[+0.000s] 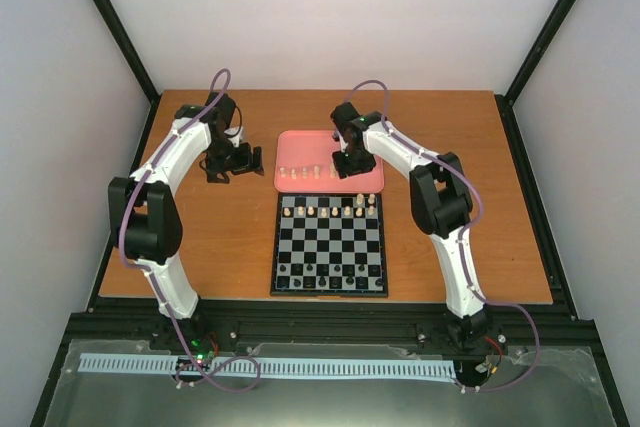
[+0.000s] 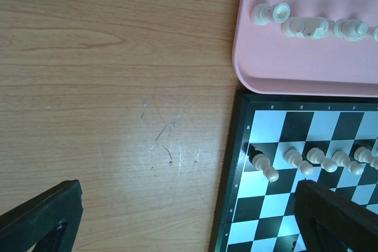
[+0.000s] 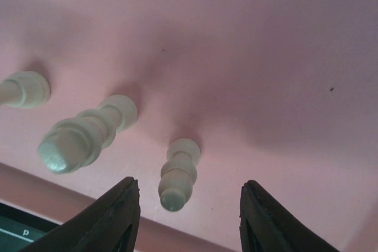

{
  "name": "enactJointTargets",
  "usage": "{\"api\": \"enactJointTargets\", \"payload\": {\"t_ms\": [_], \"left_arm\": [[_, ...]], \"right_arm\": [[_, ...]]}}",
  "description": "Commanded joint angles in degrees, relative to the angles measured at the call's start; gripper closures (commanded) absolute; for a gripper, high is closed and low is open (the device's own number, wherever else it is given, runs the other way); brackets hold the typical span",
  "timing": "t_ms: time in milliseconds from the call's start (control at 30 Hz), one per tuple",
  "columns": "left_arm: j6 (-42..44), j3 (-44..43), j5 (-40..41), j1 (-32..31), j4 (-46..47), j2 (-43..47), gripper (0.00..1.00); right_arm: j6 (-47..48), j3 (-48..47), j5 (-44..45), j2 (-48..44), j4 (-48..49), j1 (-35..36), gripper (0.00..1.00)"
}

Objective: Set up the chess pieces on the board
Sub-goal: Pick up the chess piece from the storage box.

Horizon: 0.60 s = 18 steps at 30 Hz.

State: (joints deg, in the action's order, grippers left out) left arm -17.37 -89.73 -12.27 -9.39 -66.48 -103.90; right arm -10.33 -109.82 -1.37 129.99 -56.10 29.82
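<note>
The chequered board (image 1: pixel 330 247) lies mid-table, with the pink tray (image 1: pixel 300 142) just behind it. A row of cream pieces (image 1: pixel 330 211) stands on the board's far ranks. More cream pieces (image 1: pixel 308 172) are on the tray. My right gripper (image 1: pixel 352 163) hangs over the tray. In the right wrist view it (image 3: pixel 189 192) is open, its fingers either side of an upright cream bishop (image 3: pixel 178 172) without touching it. A taller cream piece (image 3: pixel 82 137) stands to its left. My left gripper (image 1: pixel 234 162) is open and empty over bare wood left of the tray (image 2: pixel 189 222).
Black pieces (image 1: pixel 330 282) stand on the board's near ranks. In the left wrist view, cream pieces (image 2: pixel 304 26) stand upright on the tray (image 2: pixel 266 63), and cream pawns (image 2: pixel 264 166) stand along the board's (image 2: pixel 236 175) far edge.
</note>
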Motion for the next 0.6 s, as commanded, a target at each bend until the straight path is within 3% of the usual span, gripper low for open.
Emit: {"api": "enactJointTargets", "payload": {"t_ms": [0,167,567], "left_arm": [[-0.1,-2.0,0.18,-0.1,-1.03,-0.9,0.0],[-0.09,-2.28,0.3,-0.13,-1.11,-1.27,0.0],[-0.12,-3.11,0.3,-0.1,-1.4,-2.18,0.0]], "right_arm": [[1.25,-2.65,-0.61,1.92,-0.84,-0.72,0.53],[1.61,-4.09,-0.7,3.28,-1.02,-1.21,0.55],[2.2,-8.4,-1.01,6.87,-2.47,-1.85,0.7]]}}
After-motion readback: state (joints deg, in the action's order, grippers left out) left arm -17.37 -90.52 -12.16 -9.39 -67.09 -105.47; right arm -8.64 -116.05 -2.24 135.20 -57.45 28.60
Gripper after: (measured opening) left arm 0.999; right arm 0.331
